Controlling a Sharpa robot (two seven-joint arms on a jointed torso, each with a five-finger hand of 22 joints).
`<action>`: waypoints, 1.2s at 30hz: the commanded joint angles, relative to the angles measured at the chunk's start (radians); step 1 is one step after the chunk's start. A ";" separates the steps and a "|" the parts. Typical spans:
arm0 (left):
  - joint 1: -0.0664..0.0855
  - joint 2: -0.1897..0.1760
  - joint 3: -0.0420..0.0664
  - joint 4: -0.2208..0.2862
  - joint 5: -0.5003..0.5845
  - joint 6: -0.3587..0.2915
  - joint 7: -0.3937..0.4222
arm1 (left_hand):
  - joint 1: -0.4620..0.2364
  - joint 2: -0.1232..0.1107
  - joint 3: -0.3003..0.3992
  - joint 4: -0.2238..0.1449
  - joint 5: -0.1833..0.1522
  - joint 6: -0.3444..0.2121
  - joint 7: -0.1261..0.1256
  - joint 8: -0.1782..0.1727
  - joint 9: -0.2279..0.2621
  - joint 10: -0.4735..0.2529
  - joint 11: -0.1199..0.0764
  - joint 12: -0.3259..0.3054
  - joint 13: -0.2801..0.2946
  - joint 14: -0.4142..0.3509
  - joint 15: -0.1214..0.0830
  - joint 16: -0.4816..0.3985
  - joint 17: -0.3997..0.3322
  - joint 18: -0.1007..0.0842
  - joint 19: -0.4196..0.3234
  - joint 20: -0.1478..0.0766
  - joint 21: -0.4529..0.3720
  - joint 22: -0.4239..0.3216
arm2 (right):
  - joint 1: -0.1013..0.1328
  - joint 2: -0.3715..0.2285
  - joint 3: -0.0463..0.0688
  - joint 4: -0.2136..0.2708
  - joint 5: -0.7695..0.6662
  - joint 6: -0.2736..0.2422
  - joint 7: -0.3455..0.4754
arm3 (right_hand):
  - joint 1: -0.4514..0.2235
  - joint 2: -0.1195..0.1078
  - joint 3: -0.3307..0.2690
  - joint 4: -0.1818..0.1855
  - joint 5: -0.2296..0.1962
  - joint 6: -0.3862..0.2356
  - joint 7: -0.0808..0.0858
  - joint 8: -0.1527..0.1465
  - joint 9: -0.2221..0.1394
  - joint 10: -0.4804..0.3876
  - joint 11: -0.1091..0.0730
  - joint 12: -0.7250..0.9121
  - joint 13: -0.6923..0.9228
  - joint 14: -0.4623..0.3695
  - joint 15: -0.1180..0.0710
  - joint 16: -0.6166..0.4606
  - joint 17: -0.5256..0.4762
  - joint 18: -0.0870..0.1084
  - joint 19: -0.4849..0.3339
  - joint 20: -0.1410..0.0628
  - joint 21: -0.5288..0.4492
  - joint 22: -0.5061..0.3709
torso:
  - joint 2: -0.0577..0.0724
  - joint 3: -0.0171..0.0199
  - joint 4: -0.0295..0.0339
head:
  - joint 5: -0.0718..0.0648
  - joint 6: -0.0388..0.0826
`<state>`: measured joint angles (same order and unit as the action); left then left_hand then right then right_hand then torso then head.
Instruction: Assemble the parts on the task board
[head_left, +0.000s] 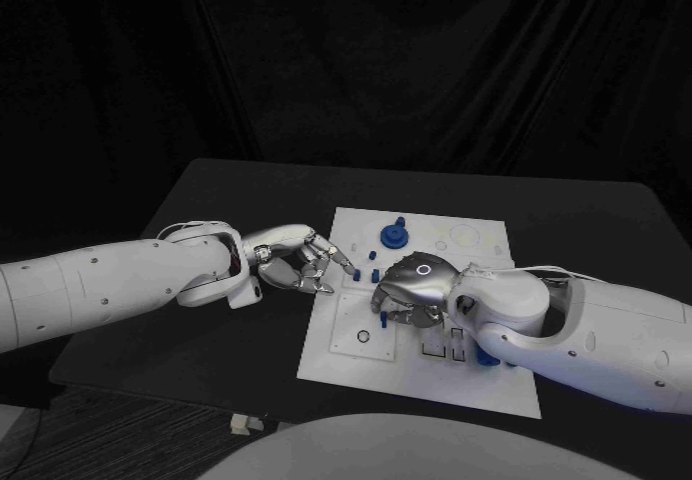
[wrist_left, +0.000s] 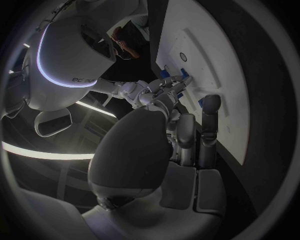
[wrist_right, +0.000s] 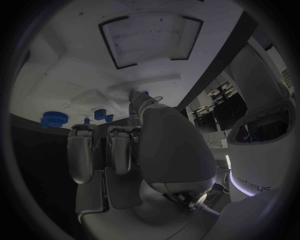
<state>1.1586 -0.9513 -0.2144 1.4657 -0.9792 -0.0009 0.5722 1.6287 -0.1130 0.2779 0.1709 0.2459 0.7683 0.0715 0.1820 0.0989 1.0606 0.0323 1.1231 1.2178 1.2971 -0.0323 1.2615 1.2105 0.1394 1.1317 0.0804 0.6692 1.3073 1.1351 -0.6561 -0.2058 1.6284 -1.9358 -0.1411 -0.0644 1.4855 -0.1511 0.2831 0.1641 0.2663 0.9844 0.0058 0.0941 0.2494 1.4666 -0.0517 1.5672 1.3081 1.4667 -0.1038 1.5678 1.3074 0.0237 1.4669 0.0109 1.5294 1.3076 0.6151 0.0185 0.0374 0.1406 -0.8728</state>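
Note:
The white task board (head_left: 476, 235) lies in the middle of the table. A blue gear (head_left: 394, 236) stands near its far edge, and two small blue parts (head_left: 366, 272) stand beside it toward the left edge. My right hand (head_left: 414, 288) hovers palm down over the board's middle, its fingers (wrist_right: 81, 150) curled down; nothing shows in its grasp. My left hand (head_left: 296, 260) sits at the board's left edge, with its fingers (wrist_left: 209, 120) stretched along the board (wrist_left: 212, 55) and holding nothing.
A rectangular recess (wrist_right: 150, 40) and a round ring hole (head_left: 365, 338) mark the board. Another blue part (head_left: 488, 355) peeks out under my right forearm. The black table (head_left: 231, 330) extends left of the board; my right arm (head_left: 606, 330) covers the board's near right.

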 joint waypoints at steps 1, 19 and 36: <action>-0.001 0.002 0.001 0.002 0.009 0.009 0.016 | -0.003 0.007 0.006 0.000 0.003 0.000 -0.001 0.006 0.002 0.006 0.000 0.000 -0.031 -0.001 0.002 0.003 -0.001 0.013 -0.009 0.000 0.003 0.062 | -0.004 0.001 0.000 -0.002 -0.009 0.019 -0.004 | 0.010 -0.001 0.006 -0.002 0.002 0.008 0.002 0.004 0.001 0.104 -0.007 0.004 0.263 0.104 -0.009 0.003 0.263 -0.012 0.078 -0.008 -0.001 0.248 | 0.000 -0.0003 -0.0003 | 0.000 0.000; -0.001 0.003 0.001 0.002 0.009 0.009 0.016 | -0.007 0.010 0.009 0.003 0.009 -0.002 0.000 0.006 0.001 0.003 0.000 -0.004 -0.034 -0.002 0.003 0.002 -0.001 0.013 -0.011 0.000 0.002 0.062 | -0.015 0.002 0.000 -0.011 -0.009 -0.015 -0.008 | -0.009 0.004 0.009 -0.010 -0.043 0.094 0.010 0.054 0.038 0.104 -0.001 0.004 0.263 0.104 -0.005 0.003 0.263 -0.012 0.077 -0.005 -0.003 0.248 | 0.000 -0.0001 -0.0003 | 0.003 0.000; -0.001 0.004 0.001 -0.001 0.009 0.014 0.013 | -0.008 0.013 0.013 0.004 0.014 -0.003 0.002 0.007 0.001 0.005 0.000 -0.003 -0.032 -0.003 0.003 0.001 -0.002 0.014 -0.012 0.000 0.001 0.061 | -0.003 -0.050 0.000 0.039 -0.009 -0.058 -0.029 | -0.027 0.005 -0.003 -0.009 -0.052 0.132 0.011 0.085 0.079 0.104 0.001 0.004 0.263 0.104 -0.003 0.003 0.263 -0.011 0.075 -0.003 -0.005 0.247 | 0.000 -0.0001 0.0000 | 0.003 0.000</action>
<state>1.1586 -0.9494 -0.2142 1.4639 -0.9791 0.0031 0.5719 1.6220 -0.1063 0.2835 0.1766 0.2546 0.7683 0.0716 0.1820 0.0988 1.0605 0.0323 1.1222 1.2165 1.2971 -0.0323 1.2615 1.2085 0.1392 1.1245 0.0803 0.6692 1.3073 1.1291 -0.7033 -0.2061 1.6623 -1.9360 -0.1768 -0.0694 1.4679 -0.1446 0.2854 0.1558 0.2187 1.1167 0.0201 0.1780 0.3284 1.4666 -0.0517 1.5672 1.3077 1.4668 -0.1037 1.5678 1.3073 0.0237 1.4669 0.0110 1.5292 1.3073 0.6146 0.0183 0.0367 0.1435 -0.8728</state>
